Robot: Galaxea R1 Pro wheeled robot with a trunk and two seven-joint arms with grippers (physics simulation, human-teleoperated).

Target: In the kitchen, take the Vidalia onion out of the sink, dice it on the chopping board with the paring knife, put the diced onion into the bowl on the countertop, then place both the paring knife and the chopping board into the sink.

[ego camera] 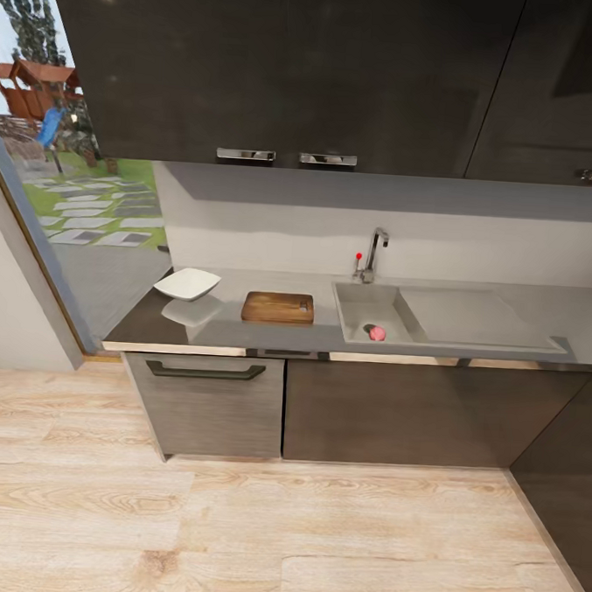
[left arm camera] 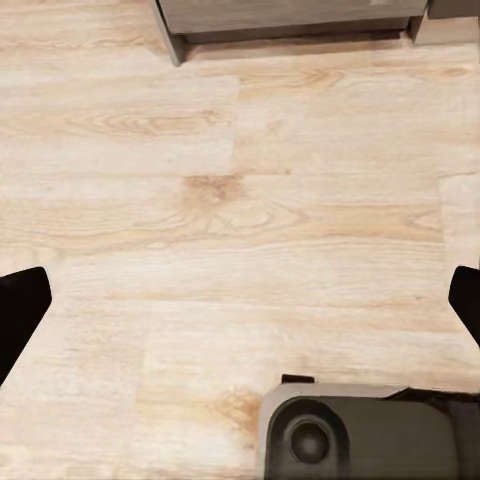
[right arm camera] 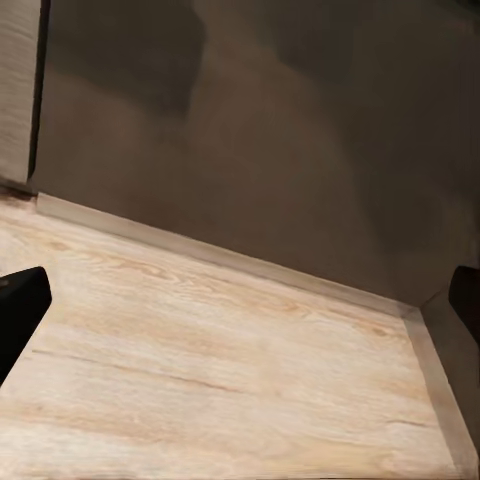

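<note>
- From my head camera, the kitchen countertop (ego camera: 241,332) runs across the view, above dark lower cabinets and light wood flooring (ego camera: 229,528).
- Far left on the counter sits the white bowl (ego camera: 187,283).
- Just right of it, apart, lies the brown chopping board (ego camera: 278,307); I cannot make out a knife on it at this distance.
- Further right is the sink (ego camera: 366,292), with the small pink Vidalia onion (ego camera: 377,333) near the basin's front edge and the chrome tap (ego camera: 373,252) behind.
- My left pincer (left arm camera: 240,305) hangs released over bare floor, fingertips spread wide.
- My right pincer (right arm camera: 240,300) is likewise released, facing a dark cabinet (right arm camera: 260,130).
</note>
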